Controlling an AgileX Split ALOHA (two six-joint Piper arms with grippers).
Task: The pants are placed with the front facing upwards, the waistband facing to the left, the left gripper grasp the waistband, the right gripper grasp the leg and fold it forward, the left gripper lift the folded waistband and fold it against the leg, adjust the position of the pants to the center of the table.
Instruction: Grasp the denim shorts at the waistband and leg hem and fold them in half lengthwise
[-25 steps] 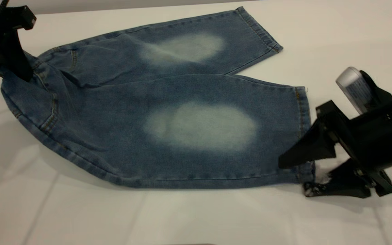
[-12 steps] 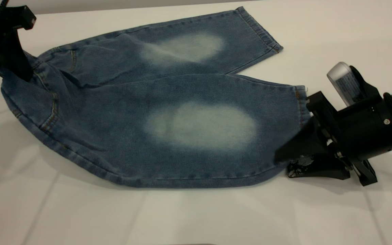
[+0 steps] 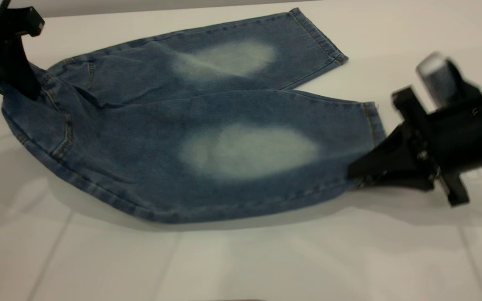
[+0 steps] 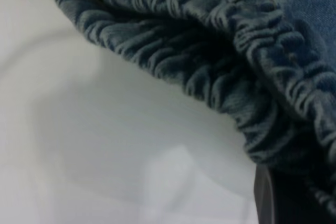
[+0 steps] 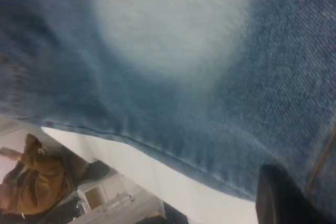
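Note:
The pants (image 3: 224, 121) lie front-up on the table (image 3: 266, 259), legs pointing right. My left gripper (image 3: 31, 93) stands at the far left, shut on the waistband (image 3: 40, 81), which it holds a little off the table. In the left wrist view the ruched waistband (image 4: 220, 77) bunches over one finger (image 4: 265, 198). My right gripper (image 3: 356, 176) is shut on the lower corner of the near leg's hem (image 3: 373, 125), raised just above the table. The right wrist view is filled by that leg (image 5: 184, 77), beside one black finger (image 5: 283, 198).
The far leg (image 3: 266, 46) reaches toward the table's back edge. White tabletop stretches in front of the pants and to the right behind my right arm. Past the table edge (image 5: 157, 174) in the right wrist view, a person in a brown top (image 5: 37, 177) sits far off.
My right gripper went from open at the hem to shut on its corner, then rose and drew slightly right, lifting the near leg's edge. The left gripper has not moved.

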